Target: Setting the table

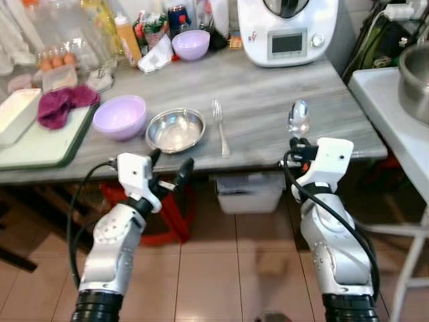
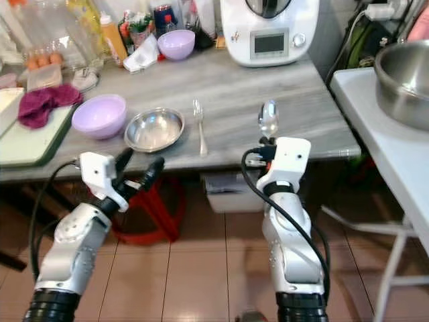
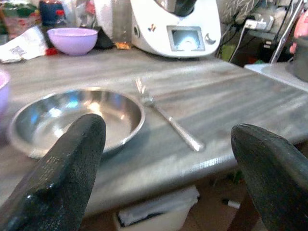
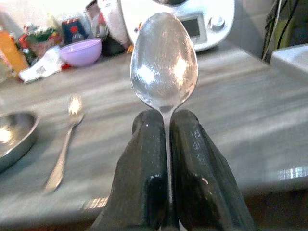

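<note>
Two end effectors: left (image 1: 171,169) spread empty, right (image 4: 166,126) pinching spoon (image 4: 164,62), handle hidden.

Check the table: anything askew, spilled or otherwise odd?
Nothing spilled or damaged. The steel bowl sits upright with the fork lying flat to its right. The spoon is off the table, clamped in the right hand. Left hand hovers open at the table edge.

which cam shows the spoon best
The right wrist view: the spoon is close up, its bowl facing the camera, its neck clamped in the right pincer. Both eye views show it small, upright above the table edge. The left wrist view shows bowl and fork.
</note>
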{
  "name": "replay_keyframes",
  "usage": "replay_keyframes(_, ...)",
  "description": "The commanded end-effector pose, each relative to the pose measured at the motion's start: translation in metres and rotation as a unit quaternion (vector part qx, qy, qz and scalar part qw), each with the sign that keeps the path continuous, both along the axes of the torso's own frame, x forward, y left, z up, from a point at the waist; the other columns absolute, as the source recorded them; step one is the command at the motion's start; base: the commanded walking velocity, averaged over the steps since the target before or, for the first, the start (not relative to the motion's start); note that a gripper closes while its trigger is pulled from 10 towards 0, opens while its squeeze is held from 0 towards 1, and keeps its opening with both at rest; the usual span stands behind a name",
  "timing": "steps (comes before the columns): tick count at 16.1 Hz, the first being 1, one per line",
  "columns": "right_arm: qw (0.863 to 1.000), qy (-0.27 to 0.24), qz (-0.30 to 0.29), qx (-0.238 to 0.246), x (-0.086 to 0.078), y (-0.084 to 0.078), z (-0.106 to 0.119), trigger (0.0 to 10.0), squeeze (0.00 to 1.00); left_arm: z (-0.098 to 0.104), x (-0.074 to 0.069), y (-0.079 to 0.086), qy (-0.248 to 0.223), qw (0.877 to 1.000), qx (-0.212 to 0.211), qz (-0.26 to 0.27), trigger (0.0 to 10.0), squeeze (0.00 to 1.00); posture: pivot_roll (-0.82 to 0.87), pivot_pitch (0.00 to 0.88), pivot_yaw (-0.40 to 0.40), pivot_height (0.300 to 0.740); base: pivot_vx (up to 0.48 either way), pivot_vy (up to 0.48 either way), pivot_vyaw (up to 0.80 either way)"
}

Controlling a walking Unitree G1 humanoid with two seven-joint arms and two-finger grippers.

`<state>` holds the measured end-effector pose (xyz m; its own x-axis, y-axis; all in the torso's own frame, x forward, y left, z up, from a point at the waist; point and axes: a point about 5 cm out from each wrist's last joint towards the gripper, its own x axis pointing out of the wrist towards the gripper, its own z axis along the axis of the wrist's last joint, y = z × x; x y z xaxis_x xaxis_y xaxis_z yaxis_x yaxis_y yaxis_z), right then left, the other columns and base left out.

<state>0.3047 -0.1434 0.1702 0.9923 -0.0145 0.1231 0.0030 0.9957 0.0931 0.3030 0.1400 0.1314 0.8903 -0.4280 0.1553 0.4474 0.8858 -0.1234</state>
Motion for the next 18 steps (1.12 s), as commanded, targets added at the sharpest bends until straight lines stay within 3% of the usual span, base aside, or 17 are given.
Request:
replay_keyframes(1, 1.0, -0.004, -0.005, -0.001, 0.0, -0.003, 0.002, 10.0, 0.0, 0.003, 0.0, -0.001, -0.003, 1.0, 0.004, -0.001, 10.0, 0.0, -0.17, 0.121, 0.114, 0.74, 0.48, 0.0, 0.0)
replay_keyframes(6, 1.0, -0.004, -0.004, -0.012, -0.001, -0.005, 0.002, 10.0, 0.0, 0.003, -0.003, 0.002, 0.0, 1.0, 0.003, 0.008, 10.0, 0.0, -0.17, 0.123, 0.113, 0.74, 0.455, 0.0, 0.0)
replay_keyframes(8, 1.0, -0.001, 0.0, -0.014, -0.002, -0.005, 0.001, 10.0, 0.0, 0.006, -0.007, 0.005, -0.008, 1.0, 0.006, 0.015, 10.0, 0.0, -0.17, 0.124, 0.113, 0.74, 0.0, 0.0, 0.0)
replay_keyframes(16, 0.999, 0.045, -0.007, 0.007, 0.0, -0.016, -0.008, 10.0, 0.0, -0.004, -0.051, 0.011, 0.003, 0.992, 0.083, -0.098, 10.0, 0.0, -0.16, 0.137, 0.112, 0.74, 0.0, 0.0, 0.0)
replay_keyframes(18, 0.998, 0.068, -0.005, 0.006, 0.003, -0.018, -0.012, 10.0, 0.0, -0.004, -0.054, 0.01, 0.007, 0.988, 0.094, -0.122, 10.0, 0.0, -0.16, 0.142, 0.115, 0.74, 0.0, 0.0, 0.0)
